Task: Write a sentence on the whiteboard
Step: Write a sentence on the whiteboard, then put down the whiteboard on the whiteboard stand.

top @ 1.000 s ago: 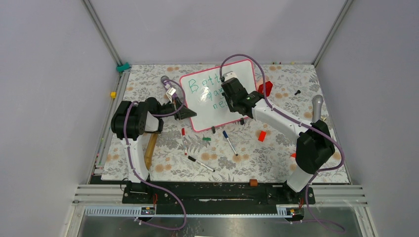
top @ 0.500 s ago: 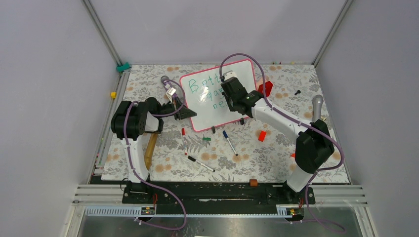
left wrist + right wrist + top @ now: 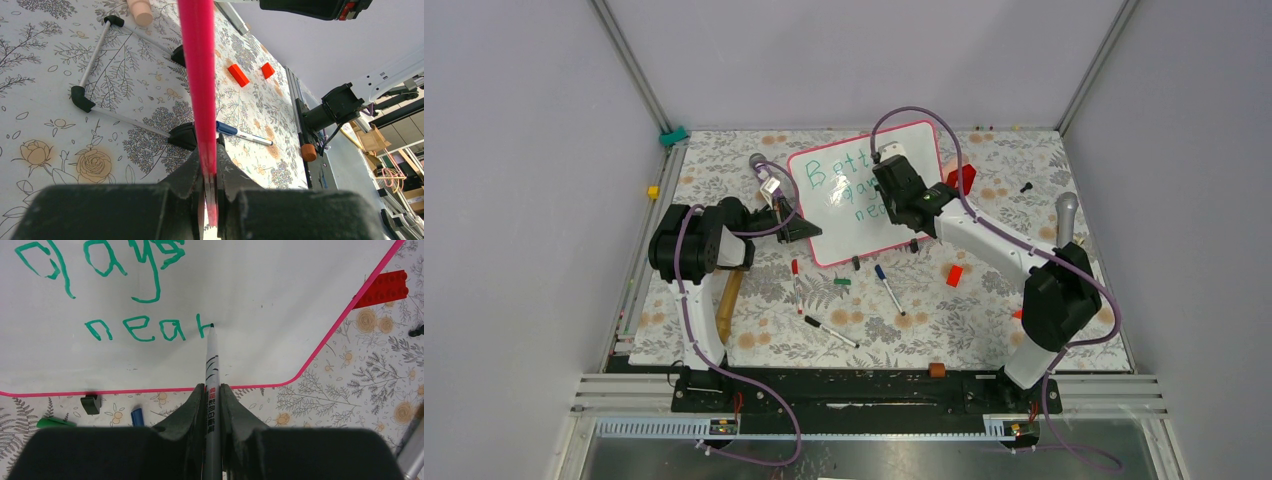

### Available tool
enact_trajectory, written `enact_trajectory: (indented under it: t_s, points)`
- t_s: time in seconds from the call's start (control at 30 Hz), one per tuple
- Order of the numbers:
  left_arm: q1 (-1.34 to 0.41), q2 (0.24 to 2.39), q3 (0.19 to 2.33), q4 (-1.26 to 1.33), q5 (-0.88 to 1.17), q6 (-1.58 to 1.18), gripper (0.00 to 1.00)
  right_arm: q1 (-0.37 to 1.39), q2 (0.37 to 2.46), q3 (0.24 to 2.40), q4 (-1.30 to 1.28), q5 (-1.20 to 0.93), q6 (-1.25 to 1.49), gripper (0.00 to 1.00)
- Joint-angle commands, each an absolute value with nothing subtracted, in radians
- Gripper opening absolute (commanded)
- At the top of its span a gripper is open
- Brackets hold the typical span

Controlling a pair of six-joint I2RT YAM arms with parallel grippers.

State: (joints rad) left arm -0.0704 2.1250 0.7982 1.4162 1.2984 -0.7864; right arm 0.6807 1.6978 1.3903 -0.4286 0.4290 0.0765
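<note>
Right end effector [image 3: 212, 390] grips a slim white marker [image 3: 212, 357] touching the glossy pink-framed whiteboard [image 3: 270, 285] beside its green sentence [image 3: 135, 330]; left end effector [image 3: 210, 160] clamps its frame.

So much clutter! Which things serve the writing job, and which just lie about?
In use: whiteboard, green sentence, pen in right fingers, left fingers clamping the board's frame.
Lying about: red-capped marker, blue-capped marker, black-capped marker, red block, wooden handle.
</note>
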Motion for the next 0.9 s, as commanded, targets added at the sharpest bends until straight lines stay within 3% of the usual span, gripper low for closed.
enact_trajectory:
  t_s: [0.0,0.27,0.53,0.87]
  points:
    - [-0.091,2.15,0.791,1.461,1.431,-0.7,0.0,0.666,1.612,1.379,-0.367,0.449,0.089,0.0]
    - [-0.09,2.136,0.777,1.462,1.427,-0.692,0.0,0.665,1.418,1.253,-0.275,0.399,0.109,0.0]
    - [-0.08,2.118,0.755,1.463,1.412,-0.686,0.3,0.666,1.4,1.247,-0.301,0.371,0.124,0.0]
    - [-0.071,2.089,0.719,1.465,1.388,-0.658,0.48,0.667,1.367,1.233,-0.302,0.361,0.124,0.0]
